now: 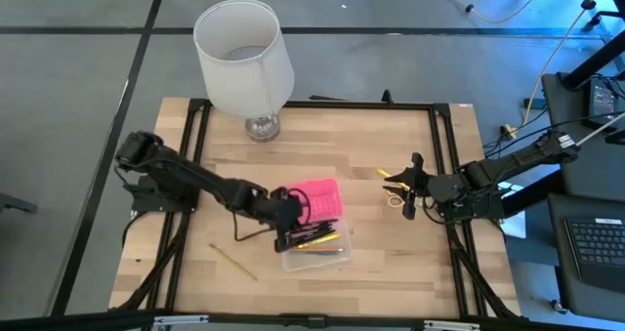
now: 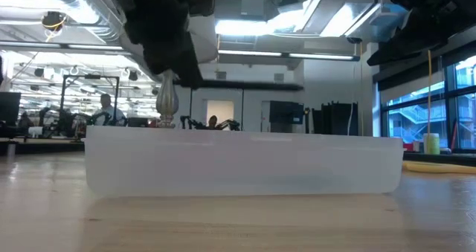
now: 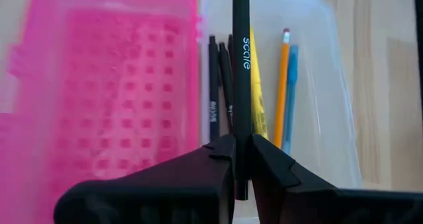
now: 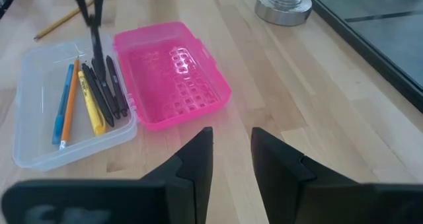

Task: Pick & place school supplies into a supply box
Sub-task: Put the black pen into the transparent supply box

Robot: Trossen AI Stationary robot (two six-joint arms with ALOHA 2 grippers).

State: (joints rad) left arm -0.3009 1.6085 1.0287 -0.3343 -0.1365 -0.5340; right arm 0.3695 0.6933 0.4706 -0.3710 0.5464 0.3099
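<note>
The supply box lies open mid-table, its pink lid (image 1: 318, 200) flat on the wood beside the clear base (image 1: 314, 252). In the base lie black pens (image 3: 217, 85), a yellow one (image 3: 259, 105), an orange pencil (image 3: 281, 85) and a blue pen (image 3: 291, 92). My left gripper (image 1: 286, 235) hovers over the base, shut on a black pen (image 3: 241, 65). My right gripper (image 4: 231, 154) stands open with nothing between its fingers near the table's right edge, beside the yellow-handled scissors (image 1: 393, 186). A tan pencil (image 1: 232, 261) lies flat on the table left of the box. My left gripper pinches the black pen near one end (image 3: 241, 154) between its two fingertips. The fingers slant downward from the table's left side, and the pen sticks out to the right at an angle to them. The pen is nearly level over the clear base, touching nothing there.
A white-shaded lamp (image 1: 244, 58) stands on its metal foot (image 1: 262, 127) at the table's far edge. Black frame rails (image 1: 444, 175) run along the left and right sides. Bare wood lies between the box and my right gripper.
</note>
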